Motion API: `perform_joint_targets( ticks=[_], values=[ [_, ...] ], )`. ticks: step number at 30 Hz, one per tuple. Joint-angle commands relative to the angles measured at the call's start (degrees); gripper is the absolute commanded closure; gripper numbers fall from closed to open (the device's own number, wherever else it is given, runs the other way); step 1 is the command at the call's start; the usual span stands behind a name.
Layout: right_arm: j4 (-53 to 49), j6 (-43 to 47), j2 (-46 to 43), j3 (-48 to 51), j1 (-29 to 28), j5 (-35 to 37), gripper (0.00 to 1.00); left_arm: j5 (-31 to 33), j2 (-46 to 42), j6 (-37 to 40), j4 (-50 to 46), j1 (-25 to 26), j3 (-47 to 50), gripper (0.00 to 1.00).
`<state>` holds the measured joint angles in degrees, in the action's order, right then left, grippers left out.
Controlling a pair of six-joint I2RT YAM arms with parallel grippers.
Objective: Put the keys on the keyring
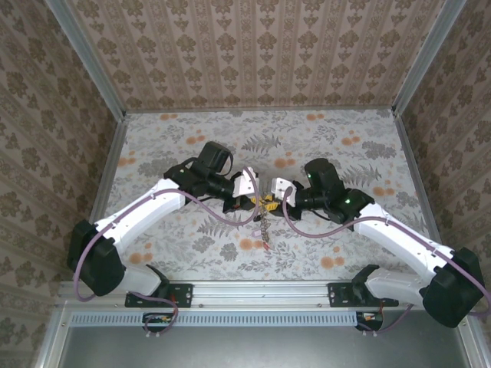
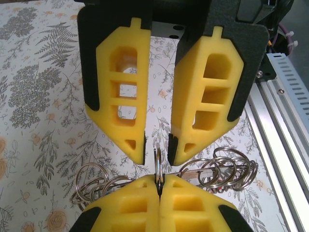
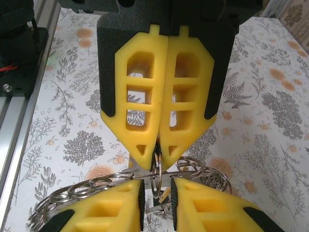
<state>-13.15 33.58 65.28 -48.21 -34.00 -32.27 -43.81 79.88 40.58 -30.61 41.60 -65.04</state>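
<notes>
left claw: closed, pinching the upright keyring (image 3: 155,179) steady
right claw: narrowly open, straddling the keyring, probably to grip it
ring chain (image 2: 222,166): trails both sides

Table cover (image 1: 330,142): pale cloth printed with grey ferns, leaves and small orange blossoms, lying flat across the work surface.
Walls (image 1: 261,46): beige wallpaper with brown ornamental motifs in vertical stripes, on the back and both sides.
Corner posts (image 1: 86,61): silvery metal bars along the wall joins.
Near rail (image 1: 261,290): aluminium extrusion along the table's near edge.
Slotted strip (image 1: 253,317): pale and ribbed, just below the rail.
Grey panel (image 1: 261,349): plain, at the bottom edge.
</notes>
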Motion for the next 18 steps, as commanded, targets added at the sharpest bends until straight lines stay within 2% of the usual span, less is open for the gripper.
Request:
perform_joint_targets(
  ticks=[1, 7, 11, 12, 14, 17, 18],
  values=[
    [-1.1, -1.1, 0.8, -2.0, 0.2, -2.6, 0.77, -1.8, -0.3, 1.4, -0.9, 0.5, -2.6, 1.0],
    [-1.1, -1.6, 1.9, -2.6, 0.2, -4.1, 0.82, -2.3, -0.6, 1.7, -0.9, 0.5, -2.6, 1.0],
    [-1.6, -2.2, 2.7, -2.9, 0.2, -4.8, 0.83, -2.3, -1.1, 1.8, -0.5, 0.6, -2.3, 1.0],
    [-1.6, -2.3, 2.8, -3.0, 0.2, -4.9, 0.86, -2.3, -1.2, 1.8, -0.5, 0.5, -2.2, 1.0],
    [-1.7, -2.7, 3.0, -3.2, 0.4, -5.2, 1.0, -2.4, -1.4, 2.2, -0.7, 0.4, -2.0, 1.0],
    [0.5, -4.2, 2.4, -2.4, 1.2, -6.3, 1.0, -2.6, -1.8, 2.2, -0.8, 0.3, -1.4, 1.0],
    [2.0, -5.1, 1.9, -1.7, 1.5, -6.6, 1.0, -2.8, -2.3, 2.1, -0.3, 0.2, -0.6, 0.96]
  ],
)
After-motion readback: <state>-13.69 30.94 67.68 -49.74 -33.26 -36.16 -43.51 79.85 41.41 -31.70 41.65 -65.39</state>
